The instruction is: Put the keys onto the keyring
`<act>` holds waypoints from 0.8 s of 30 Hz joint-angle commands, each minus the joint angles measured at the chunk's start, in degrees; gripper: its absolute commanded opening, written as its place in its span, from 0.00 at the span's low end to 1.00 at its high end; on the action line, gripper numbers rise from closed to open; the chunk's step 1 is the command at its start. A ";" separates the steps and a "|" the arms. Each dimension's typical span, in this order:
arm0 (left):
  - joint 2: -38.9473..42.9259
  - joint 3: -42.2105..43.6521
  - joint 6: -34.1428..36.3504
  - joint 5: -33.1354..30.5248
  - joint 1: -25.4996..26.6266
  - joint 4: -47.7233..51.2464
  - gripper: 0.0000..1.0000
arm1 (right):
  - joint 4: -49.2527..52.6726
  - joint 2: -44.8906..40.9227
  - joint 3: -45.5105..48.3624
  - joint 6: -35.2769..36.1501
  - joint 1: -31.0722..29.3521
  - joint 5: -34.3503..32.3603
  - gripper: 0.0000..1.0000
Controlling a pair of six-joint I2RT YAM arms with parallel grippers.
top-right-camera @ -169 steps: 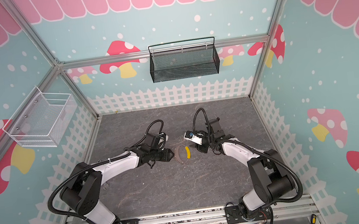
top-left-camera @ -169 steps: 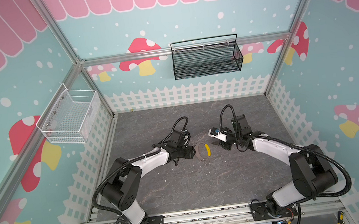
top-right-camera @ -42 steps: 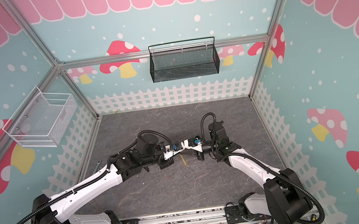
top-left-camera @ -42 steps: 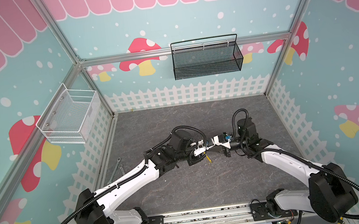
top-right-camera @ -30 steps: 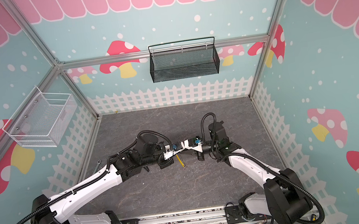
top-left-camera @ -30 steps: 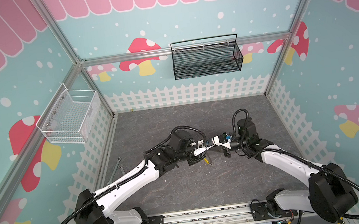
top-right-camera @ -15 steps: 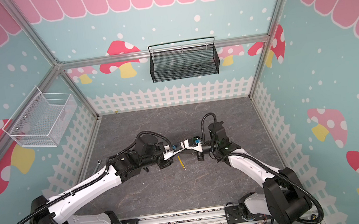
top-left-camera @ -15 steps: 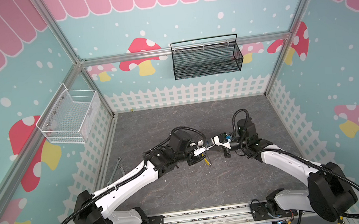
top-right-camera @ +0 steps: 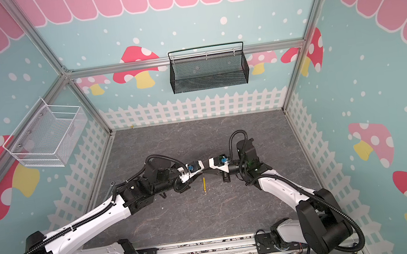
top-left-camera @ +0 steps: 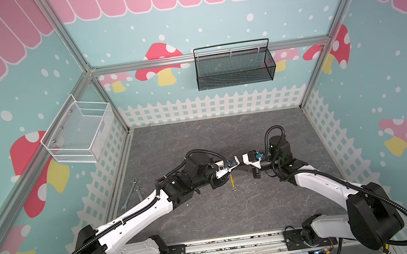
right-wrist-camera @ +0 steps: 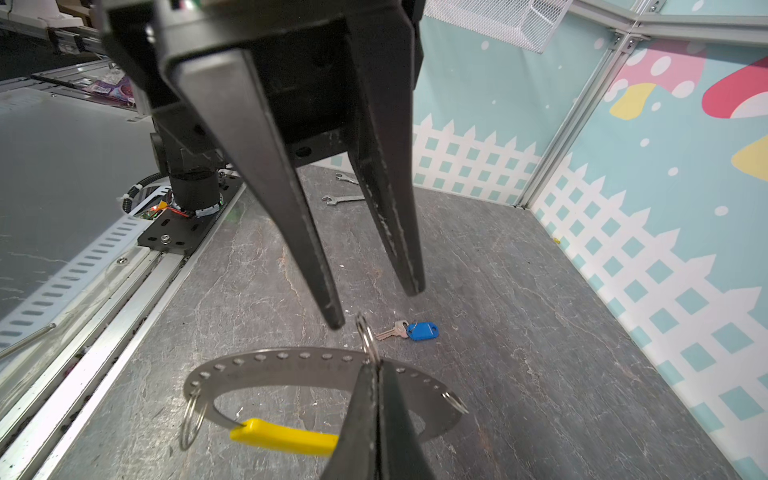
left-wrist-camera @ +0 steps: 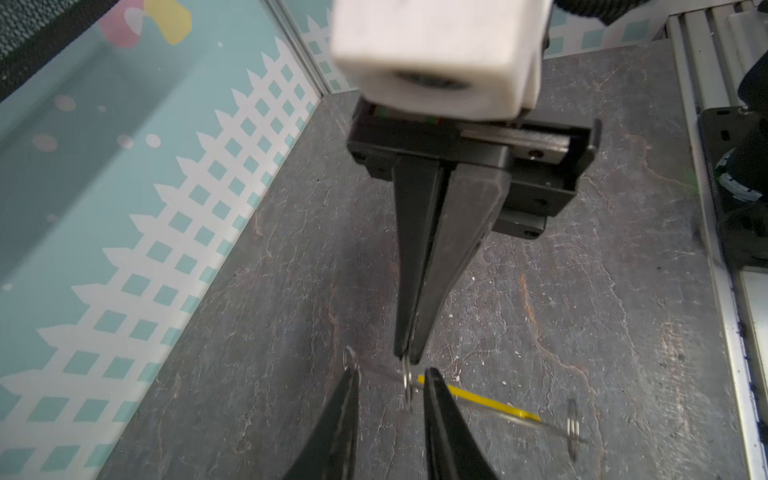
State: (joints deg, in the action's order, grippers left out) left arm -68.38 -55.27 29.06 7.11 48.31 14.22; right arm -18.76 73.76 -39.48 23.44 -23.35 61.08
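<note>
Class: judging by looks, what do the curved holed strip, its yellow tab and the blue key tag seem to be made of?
Curved strip: thin brushed metal, grey dull sheen. Yellow tab: probably plastic, smooth, glossy, uniform colour. Blue tag: likely plastic, same signs.

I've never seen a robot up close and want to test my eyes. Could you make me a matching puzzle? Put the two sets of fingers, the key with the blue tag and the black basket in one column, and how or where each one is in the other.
Column 1
1. left fingers
2. right fingers
3. key with blue tag
4. black basket

Column 2
A. hangs high at the back
B. lies on the grey table, not held
C. apart, nothing between them
D. pinched shut on the keyring

Pairs: 1-C, 2-D, 3-B, 4-A
</note>
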 commanded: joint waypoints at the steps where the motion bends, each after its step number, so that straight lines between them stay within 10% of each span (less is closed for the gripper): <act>1: 3.03 2.74 -4.43 1.73 -1.88 -3.44 0.29 | -4.38 0.07 0.81 -2.47 -0.37 1.07 0.00; 24: 2.73 8.60 -12.86 4.90 -2.52 -14.67 0.26 | -15.13 1.10 1.60 -11.64 -0.46 3.78 0.00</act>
State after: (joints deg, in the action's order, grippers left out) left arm -64.99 -46.19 16.78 10.41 46.17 1.30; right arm -31.22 74.39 -38.30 13.04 -23.38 62.83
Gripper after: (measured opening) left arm 0.262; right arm 0.047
